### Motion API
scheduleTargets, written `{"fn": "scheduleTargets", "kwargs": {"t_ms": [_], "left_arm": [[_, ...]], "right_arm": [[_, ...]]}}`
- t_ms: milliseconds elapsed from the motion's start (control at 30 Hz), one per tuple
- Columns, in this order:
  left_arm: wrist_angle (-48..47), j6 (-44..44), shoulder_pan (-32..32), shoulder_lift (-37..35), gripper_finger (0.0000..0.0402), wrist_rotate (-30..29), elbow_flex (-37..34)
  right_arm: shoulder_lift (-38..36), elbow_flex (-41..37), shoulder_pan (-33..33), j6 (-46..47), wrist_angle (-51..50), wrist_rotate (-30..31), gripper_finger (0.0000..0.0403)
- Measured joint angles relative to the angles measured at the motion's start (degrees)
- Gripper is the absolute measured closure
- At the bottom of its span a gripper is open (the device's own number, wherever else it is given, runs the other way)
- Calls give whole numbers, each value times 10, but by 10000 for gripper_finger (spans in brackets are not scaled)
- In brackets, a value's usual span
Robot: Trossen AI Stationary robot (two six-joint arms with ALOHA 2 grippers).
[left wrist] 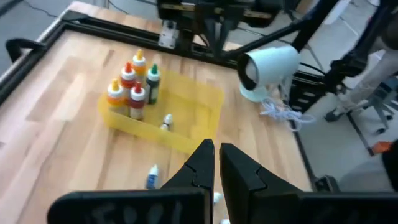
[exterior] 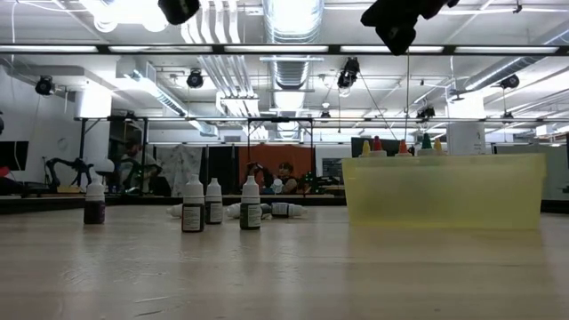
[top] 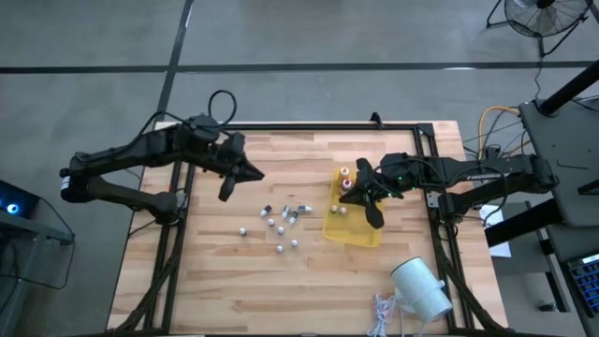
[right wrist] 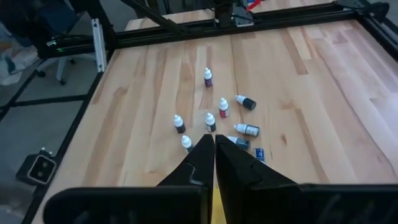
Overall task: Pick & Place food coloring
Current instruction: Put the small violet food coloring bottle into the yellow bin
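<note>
Overhead, both tools, left (top: 245,174) and right (top: 367,200), hang pinched together, holding nothing.

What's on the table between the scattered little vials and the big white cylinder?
In the high view, the yellow tray separates the small white-capped vials from the white cylinder.

A light butcher-block wooden table (top: 206,281) carries a shallow translucent yellow plastic tray (top: 360,232), a loose scatter of tiny white-capped vials (top: 281,223) just left of it, and a white cylinder (top: 421,288) lying near the front right corner.
</note>
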Motion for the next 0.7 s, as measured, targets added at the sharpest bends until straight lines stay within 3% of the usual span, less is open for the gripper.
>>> {"fn": "scheduleTargets", "kwargs": {"t_ms": [467, 700], "left_arm": [[-129, -111, -75, -35, 401, -6, 0], [-147, -164, -137, -28, 401, -22, 0]], "right_arm": [[0, 0, 0, -5, 5, 5, 394], [0, 0, 0, -4, 6, 5, 394]]}}
